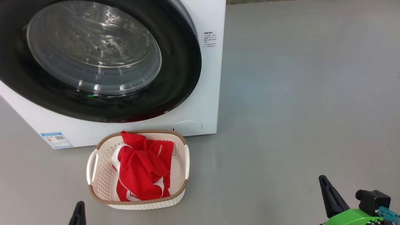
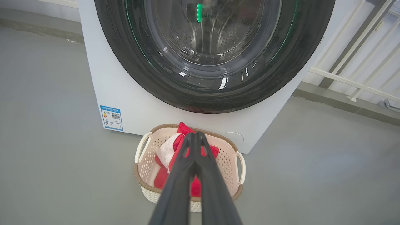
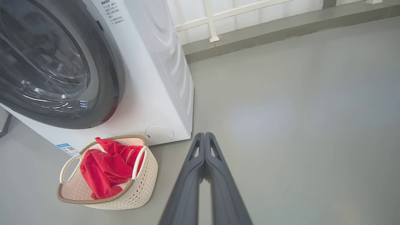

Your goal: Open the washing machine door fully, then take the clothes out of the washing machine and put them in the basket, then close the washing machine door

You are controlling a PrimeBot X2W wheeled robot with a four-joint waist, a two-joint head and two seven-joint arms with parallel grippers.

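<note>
The white washing machine (image 1: 200,103) (image 2: 118,84) (image 3: 162,78) stands ahead with its round black-rimmed door (image 1: 100,59) (image 2: 215,53) (image 3: 56,62) shut flat against the front. Red clothes (image 1: 142,167) (image 2: 164,178) (image 3: 104,167) with white trim lie in the cream basket (image 1: 103,184) (image 2: 145,162) (image 3: 140,184) on the floor just below the door. My left gripper (image 1: 79,204) (image 2: 195,134) is shut and empty, held short of the basket, off its near left corner. Off to the right over bare floor, my right gripper (image 1: 323,178) (image 3: 204,135) is shut and empty too.
Grey floor (image 1: 297,109) spreads wide to the right of the machine. A white railing (image 2: 353,81) (image 3: 218,18) and a low kerb run behind it. A blue sticker (image 1: 56,140) marks the machine's lower left corner.
</note>
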